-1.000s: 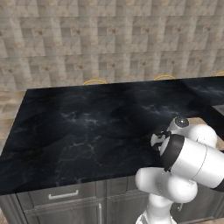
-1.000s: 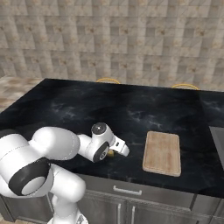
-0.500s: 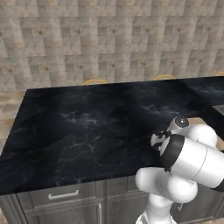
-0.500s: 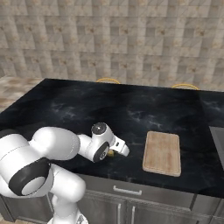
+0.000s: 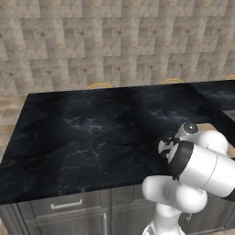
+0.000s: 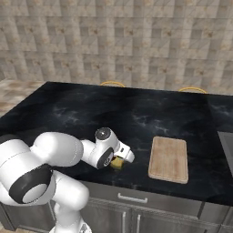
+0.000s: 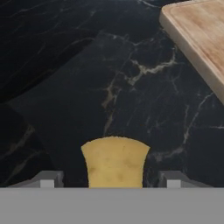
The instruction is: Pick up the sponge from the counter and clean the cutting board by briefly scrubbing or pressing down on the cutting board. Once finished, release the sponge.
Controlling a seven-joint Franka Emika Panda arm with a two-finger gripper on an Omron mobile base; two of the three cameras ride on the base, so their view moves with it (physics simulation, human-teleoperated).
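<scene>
**Holding low over the sponge, my arm has not shifted in the last second**

Left base view first: my arm is folded down at the counter's [image 5: 92, 133] near edge, and its pose matches the frames from a second ago. No drift and no lift. The hand itself is tucked behind the white forearm here, so I get nothing on the fingers from this side.

Right base view: the gripper [image 6: 119, 160] sits low over the counter [image 6: 68, 109] near its front edge, with the sponge [image 6: 117, 162] showing as a yellow bit right under the hand. The board [image 6: 169, 159] lies off to one side, near but apart from the sponge. Again, my arm is the same as half a second back, though more of the sponge now shows. I read that as a pause at the grasp point: the pick-up is not done, and the scrubbing is all ahead.

Hand view: the sponge [image 7: 115, 162] is dead centre between the two tips, which stand spread on either side with dark counter visible in both gaps, so the pincer is open and not touching it. The sponge's long axis seems to run away from the camera, along the view's vertical, though its near end is cut off, so I hedge on that. Its rounded far end points up-frame, and the board's [image 7: 201, 35] corner sits up-frame to the right.
</scene>
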